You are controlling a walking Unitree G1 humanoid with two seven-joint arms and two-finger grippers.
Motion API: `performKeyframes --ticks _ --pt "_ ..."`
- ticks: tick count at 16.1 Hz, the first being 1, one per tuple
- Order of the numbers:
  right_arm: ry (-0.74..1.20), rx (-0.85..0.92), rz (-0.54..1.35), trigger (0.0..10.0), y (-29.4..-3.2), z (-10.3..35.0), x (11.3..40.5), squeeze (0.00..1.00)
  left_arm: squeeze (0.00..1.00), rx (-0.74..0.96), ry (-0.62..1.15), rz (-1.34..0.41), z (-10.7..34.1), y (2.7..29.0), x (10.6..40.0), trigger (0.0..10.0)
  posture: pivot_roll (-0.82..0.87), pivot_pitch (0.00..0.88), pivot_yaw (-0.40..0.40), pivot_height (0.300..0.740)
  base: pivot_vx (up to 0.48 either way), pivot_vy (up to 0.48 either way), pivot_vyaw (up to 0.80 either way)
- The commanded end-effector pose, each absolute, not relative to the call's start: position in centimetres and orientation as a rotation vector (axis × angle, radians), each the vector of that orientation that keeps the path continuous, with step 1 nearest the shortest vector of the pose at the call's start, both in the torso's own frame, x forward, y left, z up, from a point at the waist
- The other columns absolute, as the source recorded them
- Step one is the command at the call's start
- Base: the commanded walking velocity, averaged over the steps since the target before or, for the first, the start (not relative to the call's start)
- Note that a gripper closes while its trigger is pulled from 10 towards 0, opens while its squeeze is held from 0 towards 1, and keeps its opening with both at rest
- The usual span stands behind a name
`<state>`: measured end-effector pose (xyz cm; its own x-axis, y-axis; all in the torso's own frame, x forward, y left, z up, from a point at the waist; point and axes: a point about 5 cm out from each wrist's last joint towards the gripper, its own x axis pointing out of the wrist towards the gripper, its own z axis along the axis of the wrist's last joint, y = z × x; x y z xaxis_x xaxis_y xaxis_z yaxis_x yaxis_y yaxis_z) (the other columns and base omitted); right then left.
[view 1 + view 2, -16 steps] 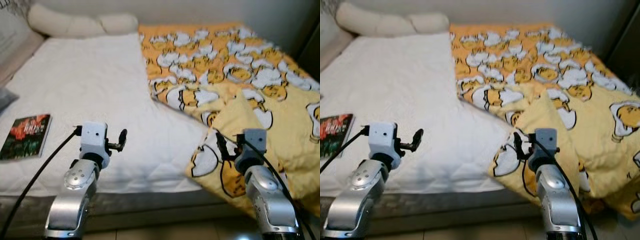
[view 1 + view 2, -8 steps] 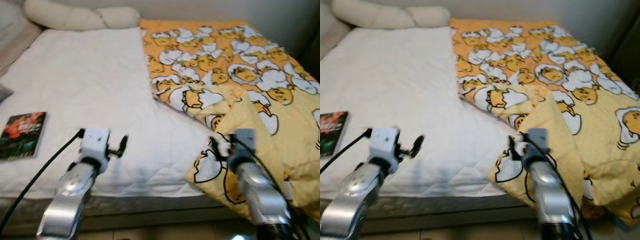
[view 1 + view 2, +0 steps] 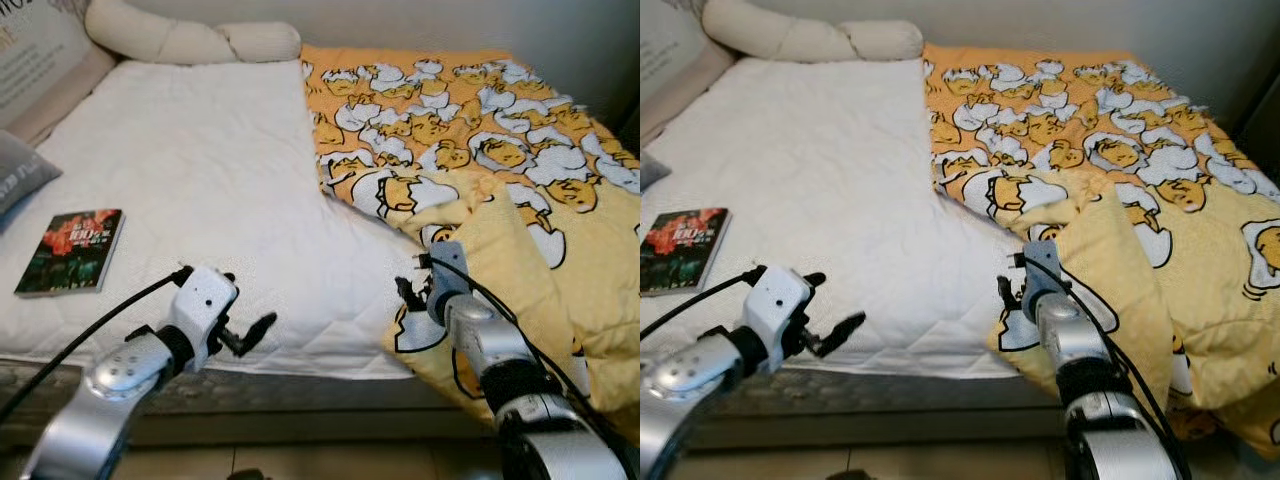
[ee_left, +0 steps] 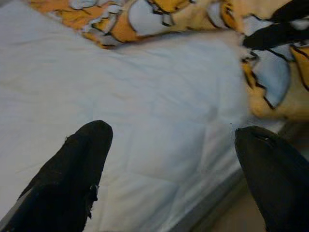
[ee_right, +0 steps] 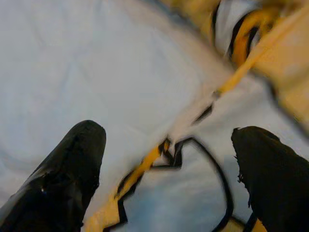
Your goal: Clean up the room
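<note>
The yellow duvet with the egg-cartoon print (image 3: 470,160) lies bunched over the far side of the white quilted mattress (image 3: 190,190) from the book, one folded corner (image 3: 425,325) drooping over the mattress's near edge. It looks soft, light and limp, so it should drape and slide rather than hold a shape; a pinch on the piped hem at that drooping corner seems the surest hold, since a thick fold further in could slip out of narrow fingers. The right gripper (image 5: 166,159) hangs right over this corner with its fingers spread wide, the hem running between them, nothing clamped yet. The left gripper (image 3: 250,335) hovers over bare mattress near the near edge, between the book and the duvet corner, fingers likewise spread and empty. A paperback book (image 3: 72,250) rests on the mattress well apart from the duvet, and a long cream bolster pillow (image 3: 190,40) lies along the mattress's head. Compared with a second ago, the right gripper has reached forward onto the corner, the left has moved slightly sideways and turned toward the duvet, and the camera's view has shifted.
</note>
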<state>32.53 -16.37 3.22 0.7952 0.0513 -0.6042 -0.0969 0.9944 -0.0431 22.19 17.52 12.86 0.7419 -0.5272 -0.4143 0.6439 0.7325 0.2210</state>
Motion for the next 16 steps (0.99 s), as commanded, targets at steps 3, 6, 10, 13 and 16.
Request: performKeyframes --ticks 3,6,10,13,16 --pt "0.710 -0.056 0.031 10.0 -16.8 2.7 32.8 0.00 0.00 0.397 0.371 -0.773 14.1 17.3 21.1 10.0 0.13 0.068 0.021 0.740 0.000 0.000 0.00" --pt "0.742 -0.111 0.011 10.0 -17.2 2.2 32.6 0.00 0.00 0.404 0.387 -0.812 15.1 17.2 20.0 10.0 0.16 0.138 0.028 0.740 0.000 0.000 0.00" --pt "0.777 -0.125 0.014 0.0 -16.8 1.3 31.9 0.00 0.00 0.404 0.415 -0.834 15.9 17.3 19.2 10.0 0.19 0.188 0.033 0.740 0.000 0.000 0.00" --pt "0.785 -0.139 0.018 0.0 -16.8 1.0 31.7 0.00 0.00 0.388 0.422 -0.838 16.1 17.1 19.1 10.0 0.19 0.182 0.032 0.740 0.000 0.000 0.00" --pt "0.780 -0.135 0.010 0.0 -17.0 1.2 31.9 0.00 0.00 0.381 0.430 -0.845 16.1 17.0 19.0 10.0 0.19 0.181 0.032 0.740 0.000 0.000 0.00"
